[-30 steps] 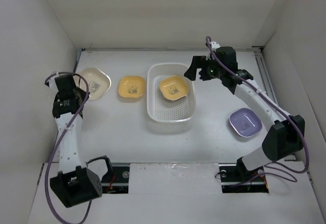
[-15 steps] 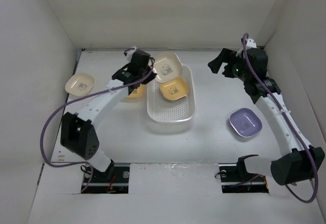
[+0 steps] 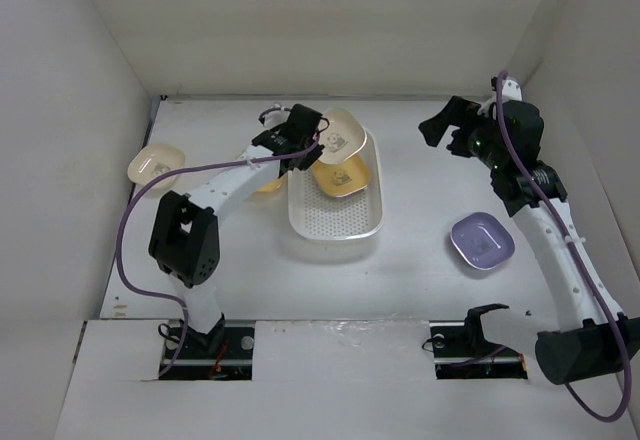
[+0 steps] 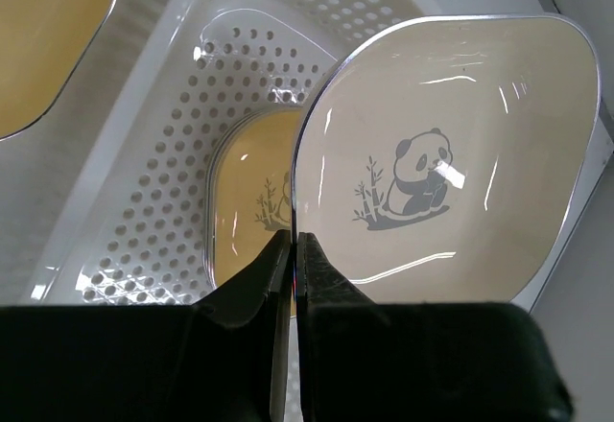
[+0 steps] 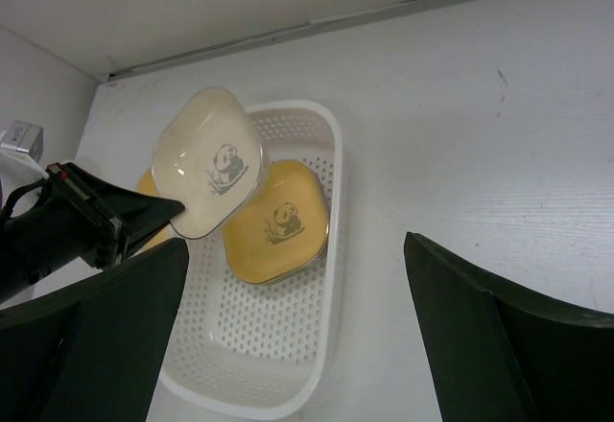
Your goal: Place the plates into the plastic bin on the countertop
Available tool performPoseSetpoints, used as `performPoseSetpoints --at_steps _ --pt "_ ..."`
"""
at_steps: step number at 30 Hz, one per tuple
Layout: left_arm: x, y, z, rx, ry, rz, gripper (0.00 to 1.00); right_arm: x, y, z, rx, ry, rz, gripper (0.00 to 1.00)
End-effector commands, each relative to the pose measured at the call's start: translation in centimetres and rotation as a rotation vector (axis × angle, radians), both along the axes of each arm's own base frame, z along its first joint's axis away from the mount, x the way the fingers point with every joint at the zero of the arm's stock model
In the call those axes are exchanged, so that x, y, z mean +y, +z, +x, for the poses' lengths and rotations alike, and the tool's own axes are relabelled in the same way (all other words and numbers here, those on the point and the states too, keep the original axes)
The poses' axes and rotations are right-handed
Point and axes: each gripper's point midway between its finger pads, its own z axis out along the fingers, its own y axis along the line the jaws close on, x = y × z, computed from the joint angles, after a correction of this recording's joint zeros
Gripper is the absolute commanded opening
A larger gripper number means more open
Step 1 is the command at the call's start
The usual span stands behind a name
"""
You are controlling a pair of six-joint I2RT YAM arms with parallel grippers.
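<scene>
My left gripper (image 3: pixel 312 141) is shut on the edge of a cream panda plate (image 3: pixel 339 131) and holds it tilted over the back middle of the white plastic bin (image 3: pixel 300 215). In the left wrist view the pads (image 4: pixel 284 249) pinch the cream plate (image 4: pixel 451 153) above the bin (image 4: pixel 144 201). A yellow panda plate (image 3: pixel 343 175) lies in the bin; it also shows in the right wrist view (image 5: pixel 278 221). My right gripper (image 3: pixel 447 126) is open and empty, raised to the right of the bin. A lavender plate (image 3: pixel 482 240) lies at the right.
A second yellow plate (image 3: pixel 264 182) lies left of the bin, partly under my left arm. A tan plate (image 3: pixel 155 165) sits by the left wall. White walls enclose the countertop (image 3: pixel 420 200) on three sides.
My left gripper took the cream plate from the left and carried it right, over the bin's back. A tan plate now shows at the far left. My right arm drew back to the right.
</scene>
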Motion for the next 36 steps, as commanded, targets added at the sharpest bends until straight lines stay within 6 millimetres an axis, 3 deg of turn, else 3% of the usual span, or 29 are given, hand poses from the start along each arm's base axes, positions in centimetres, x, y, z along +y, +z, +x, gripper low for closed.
performPoseSetpoints --at_steps 1,9,13,15,18,21,22,23,25,26,27,29,32,33,34,35,36 --pt "-0.6 0.6 0.3 -0.022 0.035 -0.048 0.00 0.0 0.2 0.0 -0.011 -0.002 0.013 1.00" --pt "-2.8 -3.1 -1.6 0.074 0.007 0.013 0.00 0.2 -0.4 0.2 -0.002 0.007 0.014 1.00" --pt "-2.3 -4.0 -2.3 0.109 0.018 0.029 0.00 -0.2 -0.4 0.3 -0.002 -0.002 0.014 1.00" --pt "-1.8 -4.4 -2.3 0.108 0.040 0.042 0.19 -0.2 -0.4 0.3 -0.002 -0.002 0.014 1.00" --pt "-1.4 -3.5 -2.7 0.098 0.053 0.037 0.38 0.0 -0.1 0.4 -0.010 0.007 0.018 1.00" --pt "-1.3 -1.3 -2.8 0.045 0.051 0.031 0.60 0.0 -0.1 0.4 -0.010 0.007 0.018 1.00" --pt "-1.2 0.1 -2.6 0.017 0.052 0.030 0.76 -0.2 -0.2 0.5 -0.011 -0.007 0.014 1.00" --pt "-2.0 2.1 -3.0 -0.028 0.031 0.016 0.84 -0.5 -0.4 0.4 -0.001 -0.020 0.009 1.00" --pt "-1.8 4.7 -3.0 -0.085 0.030 0.042 0.98 -1.6 -2.2 0.5 0.050 -0.088 -0.008 1.00" --pt "-1.6 7.2 -2.9 -0.134 0.014 0.046 1.00 -2.3 -3.2 0.4 0.078 -0.127 -0.017 1.00" --pt "-1.2 7.7 -3.0 -0.134 0.013 0.071 1.00 -2.9 -4.3 0.3 0.122 -0.187 0.012 1.00" --pt "0.4 9.8 -2.6 -0.182 0.034 0.116 1.00 -6.4 -8.6 -0.5 0.236 -0.363 0.007 1.00" --pt "4.6 9.2 -1.0 -0.147 0.054 0.168 1.00 -9.9 -12.9 -2.2 0.342 -0.521 0.102 1.00" --pt "6.2 8.3 -0.8 -0.125 0.061 0.184 1.00 -10.6 -16.0 -3.3 0.396 -0.550 0.110 1.00" --pt "9.3 8.4 0.3 -0.128 0.113 0.188 1.00 -11.3 -16.7 -4.0 0.393 -0.574 0.132 1.00" --pt "10.8 8.0 0.6 -0.124 0.098 0.222 1.00 -11.7 -17.0 -4.0 0.373 -0.574 0.156 1.00" --pt "12.6 7.2 0.9 -0.112 0.107 0.243 1.00 -12.9 -19.2 -5.0 0.405 -0.613 0.165 1.00"
